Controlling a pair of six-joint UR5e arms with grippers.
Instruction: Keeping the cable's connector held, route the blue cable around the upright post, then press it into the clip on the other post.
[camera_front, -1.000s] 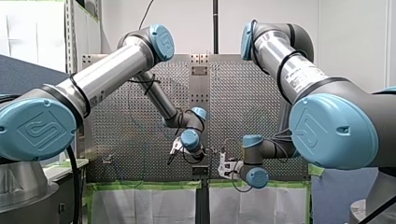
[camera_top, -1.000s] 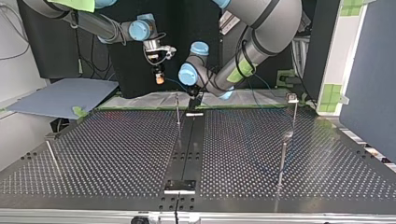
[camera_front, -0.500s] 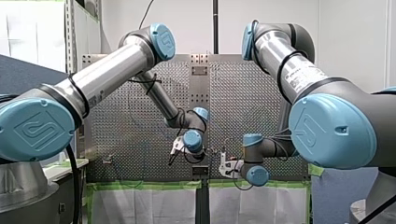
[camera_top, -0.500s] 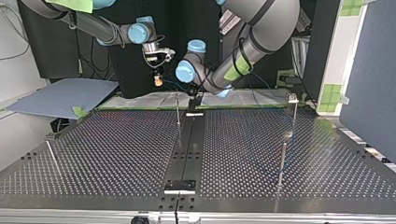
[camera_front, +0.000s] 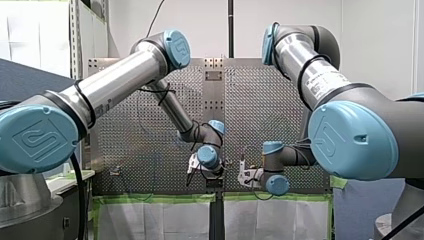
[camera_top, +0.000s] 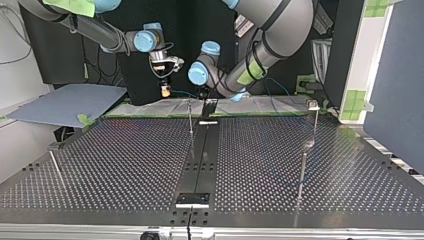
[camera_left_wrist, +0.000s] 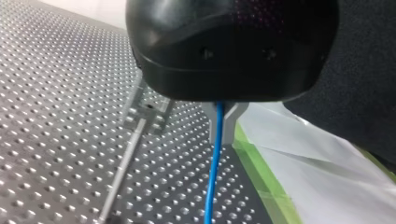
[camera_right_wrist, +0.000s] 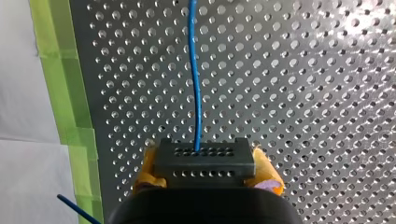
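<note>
Right hand (camera_right_wrist: 205, 168) is clamped on the connector (camera_right_wrist: 204, 158), left hand (camera_left_wrist: 223, 123) pinched on the blue cable (camera_left_wrist: 212, 177). Light tension should be kept rounding the upright post (camera_left_wrist: 122, 170).

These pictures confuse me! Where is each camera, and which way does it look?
Front view: behind the arms, facing the perforated board; my left arm and my right arm show.
Top view: across the board, facing both arms.
Left wrist view: on my left arm, past its fingers, along the blue cable.
Right wrist view: on my right arm, over the connector.
Both wrist views share the cable.
</note>
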